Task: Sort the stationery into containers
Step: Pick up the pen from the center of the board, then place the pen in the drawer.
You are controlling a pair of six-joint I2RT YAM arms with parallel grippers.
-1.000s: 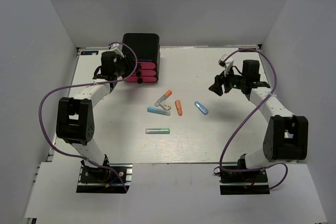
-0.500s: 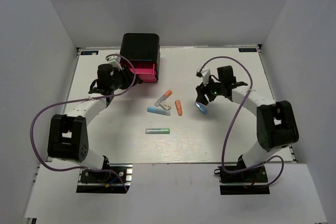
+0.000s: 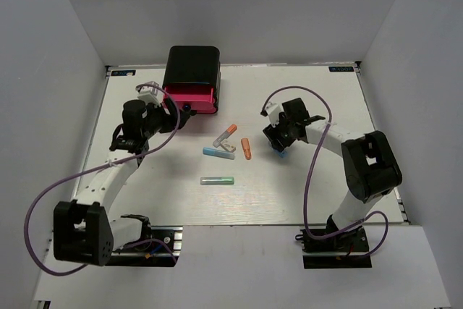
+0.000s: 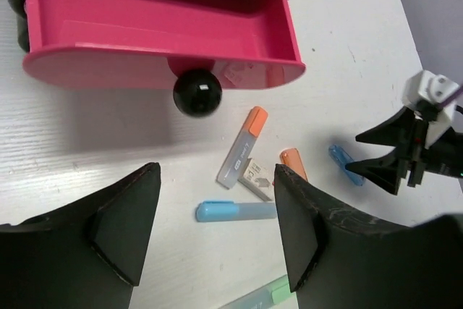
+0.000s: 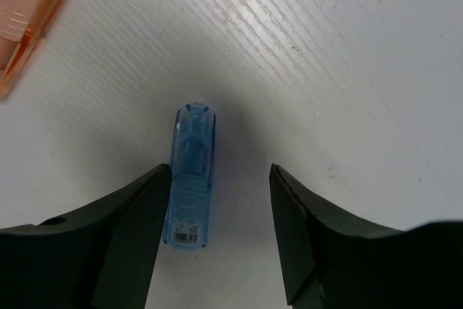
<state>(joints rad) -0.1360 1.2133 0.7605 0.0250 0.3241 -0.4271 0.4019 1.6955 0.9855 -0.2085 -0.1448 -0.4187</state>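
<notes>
Blue pen [image 5: 191, 179] on desk [image 5: 347, 70], 3 o'clock of orange marker [image 5: 32, 9], straddled by open right end effector [image 5: 218, 179]. Grasp step, likely: close, lift, carry to open pink drawer [image 4: 145, 70] at 10 o'clock. Left end effector [image 4: 215, 179] open.

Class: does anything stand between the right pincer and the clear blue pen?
Nothing visible does. The blue pen lies bare on the table inside the open right pincer, off-centre; the orange pen lies well aside.
</notes>
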